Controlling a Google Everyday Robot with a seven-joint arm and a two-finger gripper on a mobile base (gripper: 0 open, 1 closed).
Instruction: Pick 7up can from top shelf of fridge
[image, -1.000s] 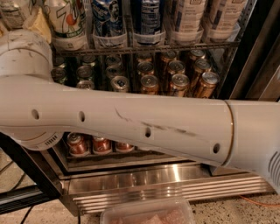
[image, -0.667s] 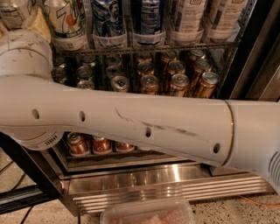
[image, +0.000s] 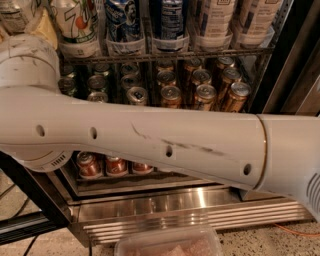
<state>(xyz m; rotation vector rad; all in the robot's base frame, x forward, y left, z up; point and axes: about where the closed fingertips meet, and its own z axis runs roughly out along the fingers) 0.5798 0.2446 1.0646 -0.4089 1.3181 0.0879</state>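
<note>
The 7up can (image: 75, 19), white with a green logo and a red dot, stands at the left end of the top shelf (image: 165, 55) of the fridge (image: 190, 210), in a clear cup holder. Its top is cut off by the frame edge. My white arm (image: 150, 142) crosses the whole view from right to left, bends at a round joint (image: 25, 65) and rises towards the upper left, just left of the 7up can. My gripper is in view, at the top left corner of the frame.
Two tall blue cans (image: 122, 20) and pale cans (image: 217, 17) stand right of the 7up can. Short green (image: 97, 82) and gold cans (image: 205, 92) fill the rack below. Copper cans (image: 90, 165) lie lower. A dark door frame (image: 285, 65) stands right. A clear plastic tub (image: 170, 245) sits on the floor.
</note>
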